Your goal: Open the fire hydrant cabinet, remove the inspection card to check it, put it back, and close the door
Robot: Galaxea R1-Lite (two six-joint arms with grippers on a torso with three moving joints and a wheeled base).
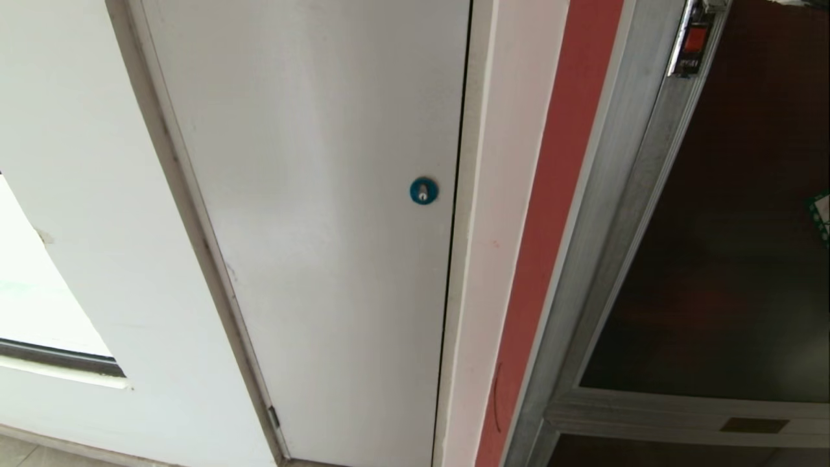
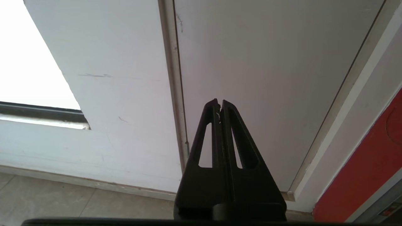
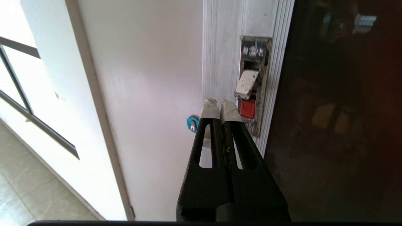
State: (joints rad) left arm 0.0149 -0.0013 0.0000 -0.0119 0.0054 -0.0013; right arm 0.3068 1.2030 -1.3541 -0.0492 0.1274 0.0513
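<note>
A window (image 1: pixel 39 285) sits at the far left, then a plain white door (image 1: pixel 311 194) with a round blue lock (image 1: pixel 423 191). The left gripper (image 2: pixel 220 102) points low at that white door, fingers pressed together, holding nothing. Right of a red strip, the fire hydrant cabinet (image 1: pixel 609 214) stands with its dark glass door (image 1: pixel 733 227) closed. The right gripper (image 3: pixel 216 102) (tips taped, fingers together, empty) is just beside the red latch (image 3: pixel 247 109).

A plain white door (image 1: pixel 311 214) with a round blue lock (image 1: pixel 423 191) fills the centre of the frame. At right, a red strip (image 1: pixel 551 214) borders the fire hydrant cabinet (image 1: pixel 616 214); its dark glass door (image 1: pixel 733 259) carries a small red latch (image 1: pixel 694 40) at upper right.
</note>
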